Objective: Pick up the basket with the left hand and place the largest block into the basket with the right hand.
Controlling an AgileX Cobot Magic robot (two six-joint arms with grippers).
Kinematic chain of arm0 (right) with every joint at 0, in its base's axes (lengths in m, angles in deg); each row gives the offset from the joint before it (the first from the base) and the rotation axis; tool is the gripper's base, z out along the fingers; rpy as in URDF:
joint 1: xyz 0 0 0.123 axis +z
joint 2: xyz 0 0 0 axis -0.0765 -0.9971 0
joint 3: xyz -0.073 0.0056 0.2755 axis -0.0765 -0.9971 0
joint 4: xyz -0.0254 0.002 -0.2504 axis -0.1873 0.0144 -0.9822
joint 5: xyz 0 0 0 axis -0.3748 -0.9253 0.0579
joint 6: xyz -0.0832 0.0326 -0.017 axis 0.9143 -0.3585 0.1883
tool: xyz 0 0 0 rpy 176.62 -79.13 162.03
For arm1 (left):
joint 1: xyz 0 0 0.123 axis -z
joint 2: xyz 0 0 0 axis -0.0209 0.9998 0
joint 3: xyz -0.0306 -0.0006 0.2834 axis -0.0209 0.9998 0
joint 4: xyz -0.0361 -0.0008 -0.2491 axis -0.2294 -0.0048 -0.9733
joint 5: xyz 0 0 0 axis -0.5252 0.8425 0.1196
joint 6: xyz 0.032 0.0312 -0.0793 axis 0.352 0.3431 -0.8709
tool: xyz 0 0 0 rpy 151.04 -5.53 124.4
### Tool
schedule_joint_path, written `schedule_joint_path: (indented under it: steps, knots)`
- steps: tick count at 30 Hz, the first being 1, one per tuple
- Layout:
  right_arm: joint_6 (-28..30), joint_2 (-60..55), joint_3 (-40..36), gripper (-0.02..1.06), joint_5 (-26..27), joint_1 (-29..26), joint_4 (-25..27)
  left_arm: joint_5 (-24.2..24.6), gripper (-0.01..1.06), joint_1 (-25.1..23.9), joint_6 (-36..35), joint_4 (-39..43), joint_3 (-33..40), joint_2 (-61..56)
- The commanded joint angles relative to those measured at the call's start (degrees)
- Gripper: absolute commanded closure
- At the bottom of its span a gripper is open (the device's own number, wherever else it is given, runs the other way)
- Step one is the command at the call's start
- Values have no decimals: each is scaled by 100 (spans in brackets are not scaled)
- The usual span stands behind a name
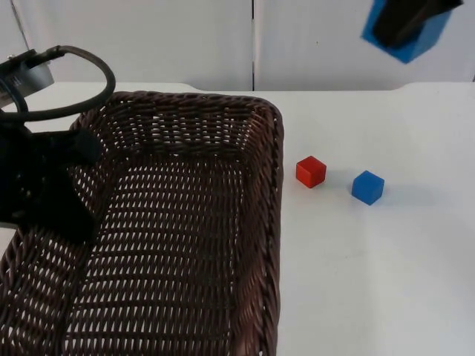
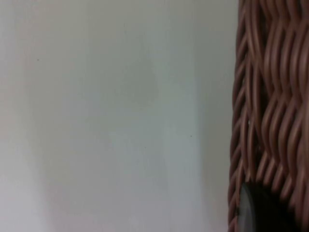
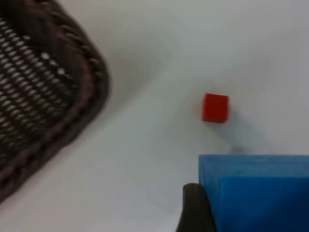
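Left gripper (image 1: 70, 189) grips the left wall of the dark brown woven wicker basket (image 1: 252, 222). Right gripper (image 1: 407, 22), far right and raised, is clamped on the large blue block (image 1: 429, 38). Small red cube (image 1: 311, 171) and small blue cube (image 1: 367, 187) sit on the white table (image 1: 371, 282).

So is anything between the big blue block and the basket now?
Yes, the small red cube on the table. The right end effector holds the large blue block high; the basket, held by the left end effector, is open and empty.

Left gripper (image 1: 56, 185) holds the basket (image 1: 252, 222); right gripper (image 1: 404, 22) lifts the large blue block (image 1: 427, 41)
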Motion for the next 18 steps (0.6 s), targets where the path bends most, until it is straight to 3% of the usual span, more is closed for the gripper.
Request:
schedule_joint_path:
  steps: [1,14,18]
  knots:
    - [80,95,26,105,-29,177,13,35,105,34,0,-80,1,-74]
    - [88,95,26,105,40,1484,13,35,105,34,0,-80,1,-74]
    - [88,95,12,105,214,1668,57,35,105,34,0,-80,1,-74]
